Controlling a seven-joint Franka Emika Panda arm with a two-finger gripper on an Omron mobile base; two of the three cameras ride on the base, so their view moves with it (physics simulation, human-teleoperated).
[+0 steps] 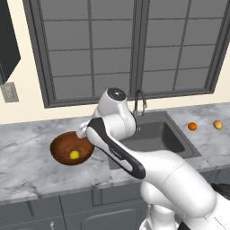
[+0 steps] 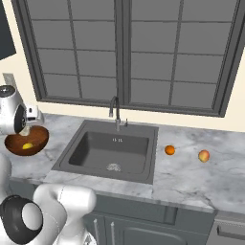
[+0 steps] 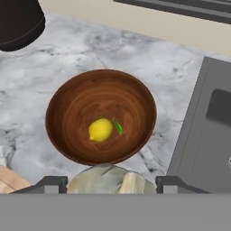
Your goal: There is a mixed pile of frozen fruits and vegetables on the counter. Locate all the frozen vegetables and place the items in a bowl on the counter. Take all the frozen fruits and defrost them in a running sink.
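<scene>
From the left base view I lose only a small part of the wide, glossy brown wooden bowl (image 1: 63,150) behind my own white arm, which covers its right rim, and the claw itself is hidden there. On the hand view the two dark fingertips of the gripper (image 3: 111,182) stand apart with a pale, whitish lumpy piece (image 3: 108,179) between them, cut off by the lower edge; it fills the gap, so I read it as held. It hangs just over the near rim of the bowl. Inside the grained, smooth bowl lies a small round yellow piece with a green leaf (image 3: 101,130).

The bowl sits on the grey-and-white veined marble counter (image 2: 191,177), left of the dark grey rectangular sink (image 2: 107,150) with its thin curved faucet (image 2: 115,112). Right of the sink rest a small orange ball (image 2: 170,150) and an orange-red peach-like ball (image 2: 204,156), apart from each other. A dark round object (image 3: 18,22) is cropped at the hand view's corner.
</scene>
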